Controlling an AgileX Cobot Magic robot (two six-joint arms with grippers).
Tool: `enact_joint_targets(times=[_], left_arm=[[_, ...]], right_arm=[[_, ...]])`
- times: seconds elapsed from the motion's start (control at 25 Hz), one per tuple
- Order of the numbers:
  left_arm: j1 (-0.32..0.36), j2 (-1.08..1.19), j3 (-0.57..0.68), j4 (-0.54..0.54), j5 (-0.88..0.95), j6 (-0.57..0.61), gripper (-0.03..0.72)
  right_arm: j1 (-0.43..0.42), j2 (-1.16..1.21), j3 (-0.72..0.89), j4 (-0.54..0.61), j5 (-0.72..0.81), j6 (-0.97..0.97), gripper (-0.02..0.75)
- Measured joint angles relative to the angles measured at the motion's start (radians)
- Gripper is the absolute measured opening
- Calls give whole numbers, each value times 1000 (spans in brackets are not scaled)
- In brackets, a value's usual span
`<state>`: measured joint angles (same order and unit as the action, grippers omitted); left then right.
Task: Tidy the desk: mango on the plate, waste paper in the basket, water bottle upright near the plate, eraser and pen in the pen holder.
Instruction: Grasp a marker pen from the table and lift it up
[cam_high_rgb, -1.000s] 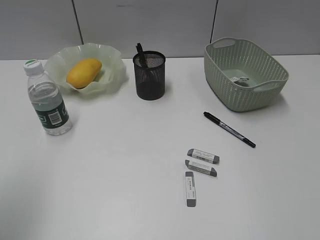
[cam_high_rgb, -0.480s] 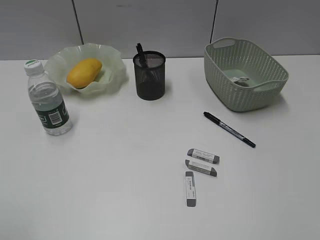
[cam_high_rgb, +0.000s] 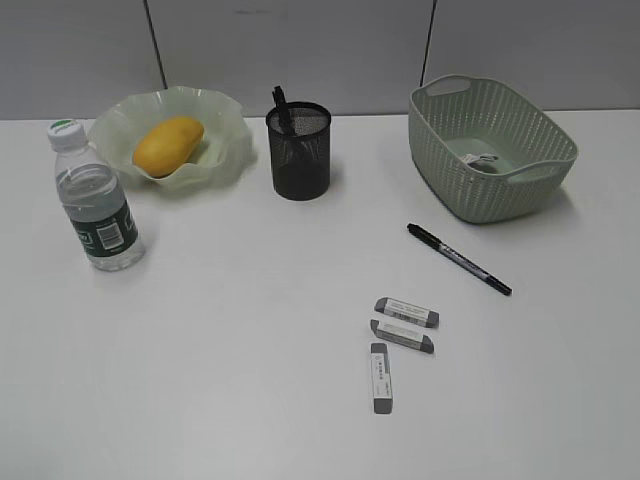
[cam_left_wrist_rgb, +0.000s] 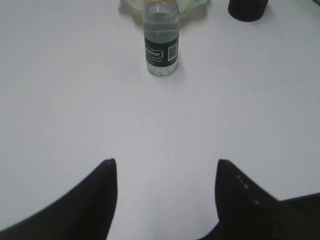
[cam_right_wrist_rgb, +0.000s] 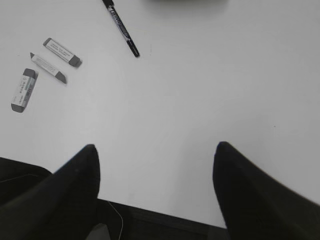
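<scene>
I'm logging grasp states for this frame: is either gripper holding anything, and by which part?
Nothing is held. The left gripper and the right gripper are both open over bare desk; the pen and erasers lie untouched.

Desk (cam_high_rgb: 250, 330) w/ pen (cam_high_rgb: 459, 259), erasers (cam_high_rgb: 404, 326)

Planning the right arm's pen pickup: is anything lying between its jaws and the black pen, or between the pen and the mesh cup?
Nothing visible blocks either stretch. Bare white desk separates the open right gripper from the black marker pen; the three grey erasers lie off to the side. The black wire-mesh pen holder is reached across open tabletop.
</scene>
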<state>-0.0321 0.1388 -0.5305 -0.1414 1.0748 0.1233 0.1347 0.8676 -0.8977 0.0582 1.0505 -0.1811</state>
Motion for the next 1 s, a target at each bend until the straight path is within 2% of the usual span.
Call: enact_joint_targets(times=[0.28, 0.64, 0.8, 1.0], left_arm=[[0, -144, 0, 0, -1, 0, 463], [0, -145, 0, 0, -1, -4, 459], [0, -145, 0, 0, -1, -4, 459], [0, -145, 0, 0, -1, -4, 459]], right_arm=[[73, 305, -229, 0, 57, -54, 425], [208, 768, -583, 0, 134, -121, 384], [263, 975, -748, -1, 151, -107, 314], [347, 1174, -902, -81, 152, -37, 276]])
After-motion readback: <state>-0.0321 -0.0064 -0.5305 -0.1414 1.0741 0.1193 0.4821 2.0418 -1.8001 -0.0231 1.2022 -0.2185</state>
